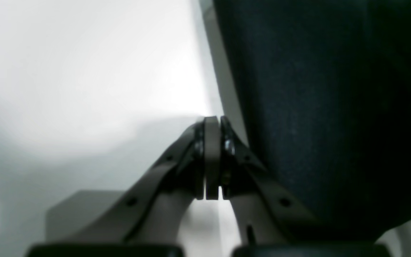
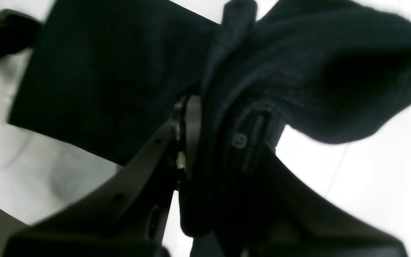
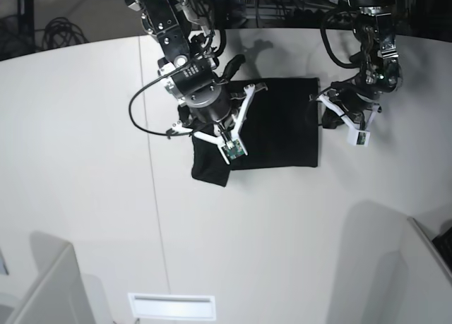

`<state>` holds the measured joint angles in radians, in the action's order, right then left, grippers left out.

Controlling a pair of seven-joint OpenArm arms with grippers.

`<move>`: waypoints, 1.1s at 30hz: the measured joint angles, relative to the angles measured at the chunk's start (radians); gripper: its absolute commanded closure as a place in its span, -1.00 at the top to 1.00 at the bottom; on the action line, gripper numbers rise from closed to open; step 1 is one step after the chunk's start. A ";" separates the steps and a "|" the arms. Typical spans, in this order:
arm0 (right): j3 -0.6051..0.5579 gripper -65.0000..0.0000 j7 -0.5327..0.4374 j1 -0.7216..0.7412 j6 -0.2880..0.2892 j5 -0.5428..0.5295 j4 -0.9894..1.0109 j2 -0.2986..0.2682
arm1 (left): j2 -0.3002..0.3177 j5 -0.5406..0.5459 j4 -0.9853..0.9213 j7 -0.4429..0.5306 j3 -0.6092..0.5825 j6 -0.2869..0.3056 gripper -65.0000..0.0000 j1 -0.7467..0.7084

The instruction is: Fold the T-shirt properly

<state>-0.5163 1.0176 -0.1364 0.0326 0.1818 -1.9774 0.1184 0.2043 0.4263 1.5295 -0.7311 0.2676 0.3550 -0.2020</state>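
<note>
The black T-shirt (image 3: 279, 126) lies as a folded, plain rectangle on the white table (image 3: 85, 162), with no print showing. My right gripper (image 2: 198, 107) is shut on a bunched hem of the T-shirt (image 2: 298, 71) at its left edge, where the cloth is lifted and crumpled. In the base view this gripper (image 3: 215, 130) sits over the shirt's lower left corner. My left gripper (image 1: 212, 121) is shut and empty, just beside the shirt's edge (image 1: 334, 107), which lies to its right. In the base view it (image 3: 323, 102) is at the shirt's upper right corner.
A seam line (image 3: 152, 197) runs down the table left of the shirt. A grey panel (image 3: 49, 289) and a white slotted plate (image 3: 171, 306) sit at the front left. Another grey panel (image 3: 431, 260) is at the front right. Cables (image 3: 56, 31) lie behind the table.
</note>
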 measured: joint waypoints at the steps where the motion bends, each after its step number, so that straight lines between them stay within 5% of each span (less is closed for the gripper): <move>1: -0.014 -1.00 0.000 0.003 -0.020 0.004 0.000 -0.001 | -0.002 -0.003 0.000 0.000 0.000 0.000 -1.00 0.000; 12: -0.075 -1.00 -0.048 0.014 -0.041 0.002 0.002 0.000 | 0.004 -0.011 0.003 0.008 -0.047 -0.015 -1.00 0.004; 20: -0.075 -1.00 -0.062 0.027 -0.042 -0.157 0.005 0.001 | -0.002 -0.010 0.004 0.014 -0.061 -0.011 -1.00 0.005; 26: -0.070 -1.00 -0.167 0.044 -0.044 -0.261 0.109 0.001 | -0.001 -0.021 0.035 -0.015 -0.055 -0.012 -1.00 -0.002; 33: -0.072 -1.00 -0.244 0.055 -0.045 -0.263 0.206 0.000 | 0.001 -0.031 0.061 -0.035 -0.055 -0.015 -1.00 -0.016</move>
<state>-0.5888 0.7738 -0.0811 -0.0120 -0.0814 -1.7718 0.1188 0.2054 0.3958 1.5906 -0.7666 0.2123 0.3401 -0.2180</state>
